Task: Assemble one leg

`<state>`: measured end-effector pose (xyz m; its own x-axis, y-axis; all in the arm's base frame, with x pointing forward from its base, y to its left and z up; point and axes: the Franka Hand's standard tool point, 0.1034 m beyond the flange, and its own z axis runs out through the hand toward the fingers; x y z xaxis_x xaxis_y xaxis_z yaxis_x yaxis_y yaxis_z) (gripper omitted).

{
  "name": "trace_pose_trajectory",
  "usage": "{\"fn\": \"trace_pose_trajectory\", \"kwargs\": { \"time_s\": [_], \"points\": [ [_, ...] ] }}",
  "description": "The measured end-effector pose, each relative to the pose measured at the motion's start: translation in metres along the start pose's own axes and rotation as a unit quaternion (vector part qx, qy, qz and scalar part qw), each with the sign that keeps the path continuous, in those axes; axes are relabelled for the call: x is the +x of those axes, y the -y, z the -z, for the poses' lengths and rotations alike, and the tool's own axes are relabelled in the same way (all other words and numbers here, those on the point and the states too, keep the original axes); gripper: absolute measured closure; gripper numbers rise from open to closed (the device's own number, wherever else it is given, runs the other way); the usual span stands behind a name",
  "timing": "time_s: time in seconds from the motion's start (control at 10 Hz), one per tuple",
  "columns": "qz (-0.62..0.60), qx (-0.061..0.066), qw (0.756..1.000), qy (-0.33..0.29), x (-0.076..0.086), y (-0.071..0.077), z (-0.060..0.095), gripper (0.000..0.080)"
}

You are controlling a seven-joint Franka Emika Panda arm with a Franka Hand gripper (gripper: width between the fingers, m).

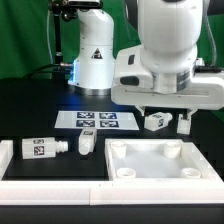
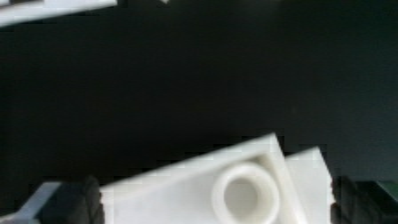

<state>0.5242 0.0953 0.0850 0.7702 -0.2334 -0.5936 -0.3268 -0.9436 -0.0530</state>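
Observation:
Several legs lie on the black table in the exterior view: two short white tagged pegs at the left (image 1: 40, 148) (image 1: 87, 143), and two more (image 1: 157, 121) (image 1: 185, 123) just below the hand. My gripper (image 1: 166, 113) hangs above the far edge of the large white square panel (image 1: 150, 160). In the wrist view my gripper (image 2: 214, 205) is open and empty. Its dark fingertips (image 2: 63, 202) stand wide apart on either side of a corner of the panel (image 2: 169, 180), which has a round hole (image 2: 246, 190).
The marker board (image 1: 100, 120) lies behind the legs. A white raised border (image 1: 50, 188) runs along the front and left of the table. The arm's white base (image 1: 92, 55) stands at the back.

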Motion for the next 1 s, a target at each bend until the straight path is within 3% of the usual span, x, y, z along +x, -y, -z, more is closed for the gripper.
{"fn": "trace_pose_trajectory", "kwargs": {
  "time_s": [0.3, 0.4, 0.7, 1.0],
  "points": [
    [-0.031, 0.006, 0.999, 0.035, -0.025, 0.044, -0.029, 0.015],
    [-0.028, 0.004, 0.999, 0.034, -0.027, 0.05, -0.028, 0.015],
    [-0.028, 0.009, 0.999, 0.033, -0.025, 0.049, -0.03, 0.015],
    [-0.041, 0.053, 0.995, 0.072, -0.037, 0.054, -0.059, 0.015]
  ]
}}
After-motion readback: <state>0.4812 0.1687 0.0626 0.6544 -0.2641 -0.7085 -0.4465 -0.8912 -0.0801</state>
